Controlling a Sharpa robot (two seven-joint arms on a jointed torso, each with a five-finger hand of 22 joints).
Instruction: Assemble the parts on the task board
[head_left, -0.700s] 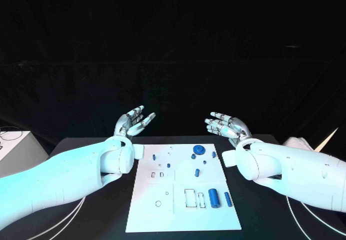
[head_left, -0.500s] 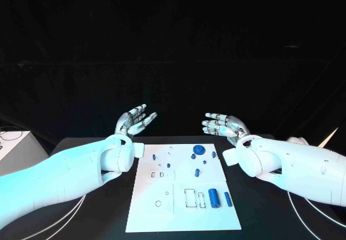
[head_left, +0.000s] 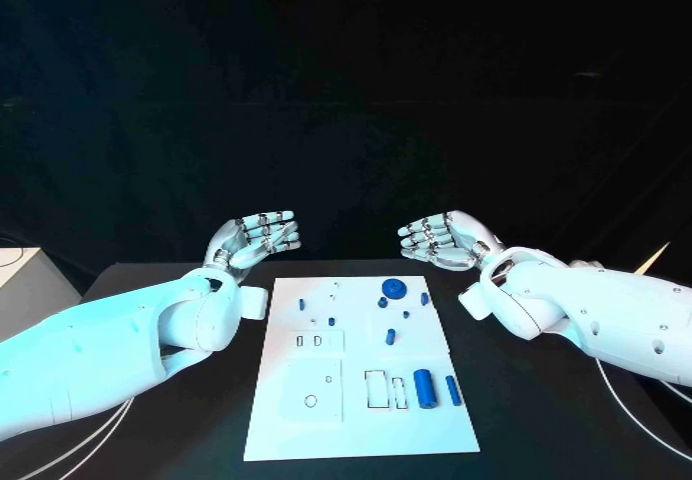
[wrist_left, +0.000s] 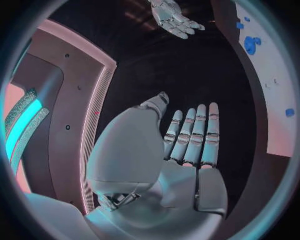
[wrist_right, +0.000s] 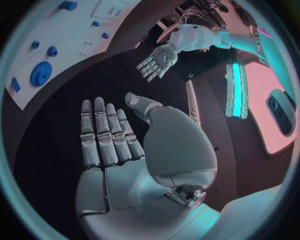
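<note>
The task board lies on the black counter, below and between both sets of fingers. Blue parts are scattered on it. The left hand and right hand are raised beyond its far edge, released, grasping nothing, well apart.

Both hands seemingly about as far apart as before.
</note>
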